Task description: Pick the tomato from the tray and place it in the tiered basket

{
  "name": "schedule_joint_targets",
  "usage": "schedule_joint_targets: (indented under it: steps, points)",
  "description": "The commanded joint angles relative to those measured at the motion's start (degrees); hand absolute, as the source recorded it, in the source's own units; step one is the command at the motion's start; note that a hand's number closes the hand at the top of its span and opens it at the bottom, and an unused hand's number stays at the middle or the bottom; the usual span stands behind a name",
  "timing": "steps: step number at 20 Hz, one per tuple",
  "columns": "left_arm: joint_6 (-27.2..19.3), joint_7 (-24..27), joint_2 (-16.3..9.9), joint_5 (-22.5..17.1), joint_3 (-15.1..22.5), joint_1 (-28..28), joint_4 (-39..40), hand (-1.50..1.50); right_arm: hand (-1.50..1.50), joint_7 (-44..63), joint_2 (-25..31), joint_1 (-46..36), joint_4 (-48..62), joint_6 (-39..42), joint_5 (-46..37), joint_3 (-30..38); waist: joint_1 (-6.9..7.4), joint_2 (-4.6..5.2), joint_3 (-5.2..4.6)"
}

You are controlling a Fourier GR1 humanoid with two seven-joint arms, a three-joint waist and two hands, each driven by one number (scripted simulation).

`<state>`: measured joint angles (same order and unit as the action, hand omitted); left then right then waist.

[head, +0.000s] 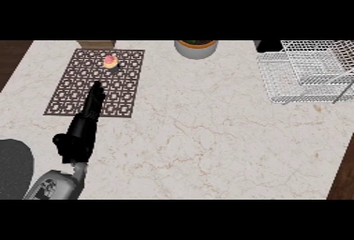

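Note:
The tomato (110, 62), small, pink and pale orange, lies near the far edge of the dark lattice-patterned tray (128, 101) at the counter's upper left. My left hand (86, 119) comes in from the lower left and stretches over the tray with its fingers straight. Its fingertips (97, 86) end a short way in front of the tomato, not touching it. The hand is open and holds nothing. The white wire tiered basket (304, 70) stands at the far right of the counter. My right hand does not show.
A grey round pot (197, 48) with a brown rim stands at the back centre. A brown block (97, 43) sits behind the tray, and a black object (269, 45) behind the basket. Marble counter (207, 140) spreads between tray and basket.

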<state>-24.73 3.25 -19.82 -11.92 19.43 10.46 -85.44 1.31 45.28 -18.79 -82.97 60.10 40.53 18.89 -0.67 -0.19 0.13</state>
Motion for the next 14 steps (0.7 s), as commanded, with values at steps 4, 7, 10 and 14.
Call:
schedule_joint_targets:
  steps: [4, 7, 10, 14]
  points:
    - [-0.4, -1.3, 0.4, 1.2, 0.2, 1.9, 0.8, 0.0, -1.5, -2.8, 4.7, -3.7, -16.5, 6.5, -16.6, 3.2, 0.17, 0.21, 0.04]
    - [-1.6, -0.8, 3.1, 2.5, 1.9, 0.8, 1.7, 0.0, -1.5, -3.5, 3.3, -1.0, -21.4, 6.9, -22.5, 2.2, 0.3, 0.27, 0.0]
    - [-1.4, -4.1, 1.5, 2.2, 0.2, 1.6, -1.2, 0.0, -1.5, -5.3, 2.9, -0.4, -23.0, 7.3, -26.1, 1.3, 0.88, 0.2, -0.02]
    - [-2.8, -3.6, 5.4, 5.1, 1.3, 3.7, 1.7, 0.0, -1.5, -4.7, 0.7, 3.4, -28.9, 4.8, -27.1, -0.2, 0.37, 0.19, -0.1]
